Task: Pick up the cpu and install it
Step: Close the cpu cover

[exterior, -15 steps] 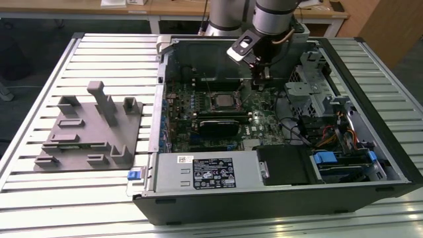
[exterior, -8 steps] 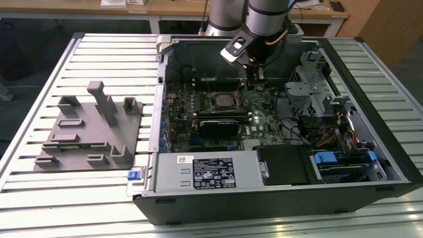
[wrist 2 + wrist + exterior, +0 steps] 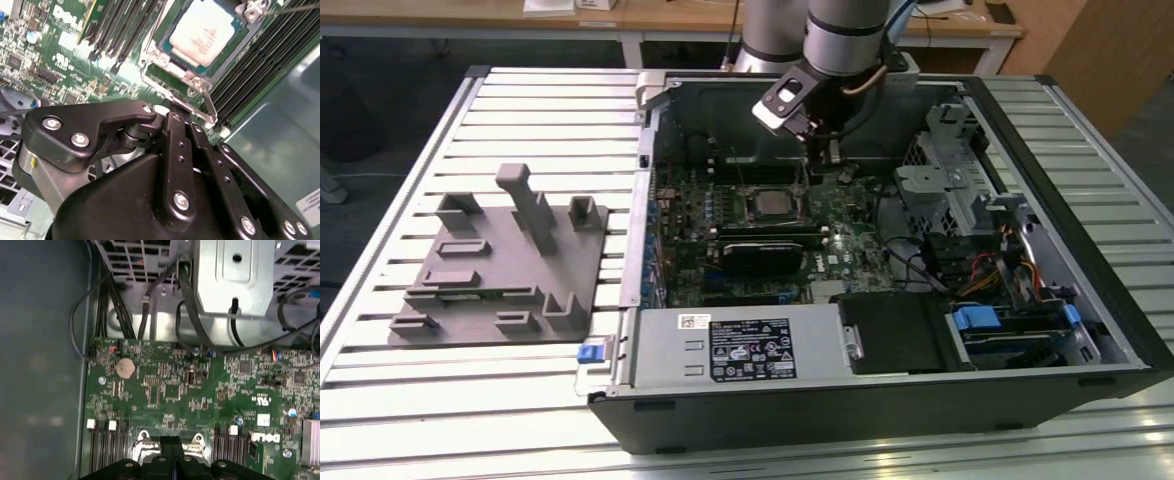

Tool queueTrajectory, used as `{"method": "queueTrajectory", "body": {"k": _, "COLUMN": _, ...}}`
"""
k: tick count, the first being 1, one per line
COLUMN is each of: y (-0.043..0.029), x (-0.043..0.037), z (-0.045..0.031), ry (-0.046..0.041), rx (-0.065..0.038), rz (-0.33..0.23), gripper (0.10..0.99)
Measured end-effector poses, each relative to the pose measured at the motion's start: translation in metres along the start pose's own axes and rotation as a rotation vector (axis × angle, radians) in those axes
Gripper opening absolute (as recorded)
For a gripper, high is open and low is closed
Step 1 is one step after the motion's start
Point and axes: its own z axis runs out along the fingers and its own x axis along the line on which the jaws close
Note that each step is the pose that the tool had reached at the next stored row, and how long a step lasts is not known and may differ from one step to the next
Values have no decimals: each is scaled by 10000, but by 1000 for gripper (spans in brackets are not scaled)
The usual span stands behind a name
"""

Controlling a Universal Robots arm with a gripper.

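Observation:
The cpu (image 3: 770,207) lies flat in the motherboard socket inside the open computer case (image 3: 1107,300). Its silvery-white top (image 3: 205,32) sits within the socket's metal frame (image 3: 152,55). My gripper (image 3: 823,163) hangs over the board just beside the socket, toward the drive cage. In both wrist views its black fingers (image 3: 167,445) are pressed together with nothing visible between them. The fingertips (image 3: 175,107) are close to the socket's metal tab and wire lever (image 3: 210,107); whether they touch it is hidden.
A grey plastic fixture block (image 3: 507,260) stands on the slatted table at the exterior view's left. Inside the case are a labelled power supply (image 3: 734,345), a metal drive cage (image 3: 961,175), loose cables (image 3: 150,305), memory slots (image 3: 125,35) and a coin battery (image 3: 125,367).

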Motion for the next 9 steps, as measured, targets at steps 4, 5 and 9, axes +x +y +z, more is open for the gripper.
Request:
{"method": "queueTrajectory", "body": {"k": 4, "y": -60, "x": 2, "z": 20, "ry": 0, "rx": 0, "rz": 0, "gripper": 106}}
{"method": "queueTrajectory", "body": {"k": 5, "y": -71, "x": 3, "z": 27, "ry": 0, "rx": 0, "rz": 0, "gripper": 106}}
{"method": "queueTrajectory", "body": {"k": 9, "y": -196, "x": 8, "z": 51, "ry": -1, "rx": 0, "rz": -2, "gripper": 106}}
